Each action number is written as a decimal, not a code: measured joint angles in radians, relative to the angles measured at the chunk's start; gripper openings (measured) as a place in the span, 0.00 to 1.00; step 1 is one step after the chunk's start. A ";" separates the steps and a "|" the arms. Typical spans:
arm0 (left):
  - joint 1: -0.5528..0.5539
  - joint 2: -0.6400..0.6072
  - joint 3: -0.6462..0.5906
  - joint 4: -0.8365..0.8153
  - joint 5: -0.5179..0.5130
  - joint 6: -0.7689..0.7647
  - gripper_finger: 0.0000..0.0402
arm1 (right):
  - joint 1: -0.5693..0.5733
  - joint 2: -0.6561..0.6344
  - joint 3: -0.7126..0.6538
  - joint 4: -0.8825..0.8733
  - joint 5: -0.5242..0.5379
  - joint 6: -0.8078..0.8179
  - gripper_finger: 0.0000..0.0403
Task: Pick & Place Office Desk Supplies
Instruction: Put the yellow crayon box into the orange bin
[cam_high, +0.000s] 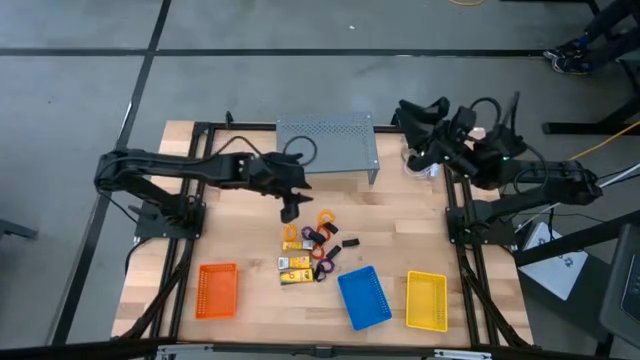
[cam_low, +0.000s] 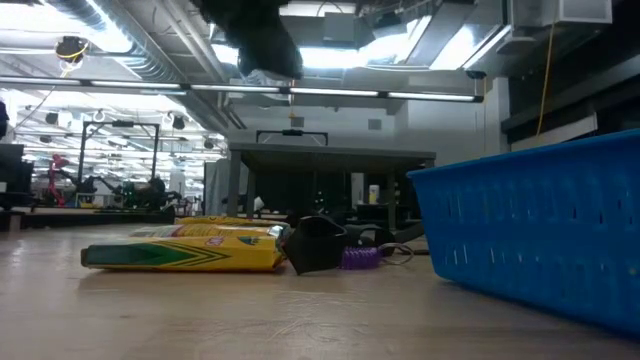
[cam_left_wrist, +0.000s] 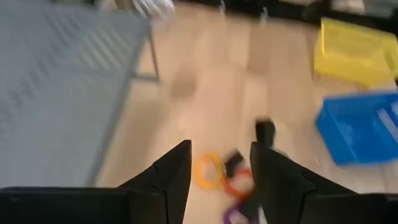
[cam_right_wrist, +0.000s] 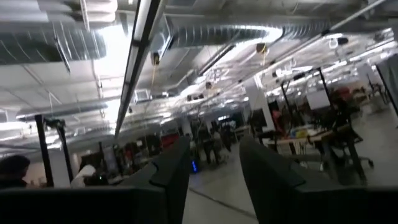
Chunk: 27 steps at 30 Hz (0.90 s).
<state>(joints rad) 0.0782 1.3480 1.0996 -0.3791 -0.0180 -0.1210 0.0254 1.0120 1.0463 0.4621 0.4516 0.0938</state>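
Several small supplies (cam_high: 310, 252) are lying crowded at the table's middle, loops tangling with clips. Left hand (cam_high: 290, 212) is hanging just beyond them, fingers apart and empty; coming down, it is risking to catch two pieces together. Right hand (cam_right_wrist: 208, 180), half open and empty, is waiting far right.

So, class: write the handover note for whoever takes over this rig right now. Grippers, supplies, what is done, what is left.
Left gripper: open, empty, above the table between the grey shelf and the supplies.
Right gripper: open, empty, parked at the table's far right corner, pointing out into the room.
Supplies: packets, black clips, orange loop and purple loop all lie in one cluster mid-table.
Done: nothing visible in the orange basket, blue basket or yellow basket.
Left: every item.
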 joint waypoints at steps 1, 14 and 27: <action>-0.006 0.016 0.000 -0.012 0.025 -0.004 0.40 | 0.000 0.005 0.008 -0.023 0.001 0.006 0.36; -0.172 0.166 0.000 -0.170 0.149 0.076 0.47 | 0.005 0.019 0.024 -0.153 0.002 0.168 0.36; -0.197 0.359 -0.001 -0.145 0.114 -0.058 0.55 | 0.005 0.020 0.023 -0.255 -0.033 0.212 0.36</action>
<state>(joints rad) -0.1192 1.7071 1.0985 -0.5236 0.0963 -0.1795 0.0299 1.0317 1.0695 0.2073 0.4187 0.3058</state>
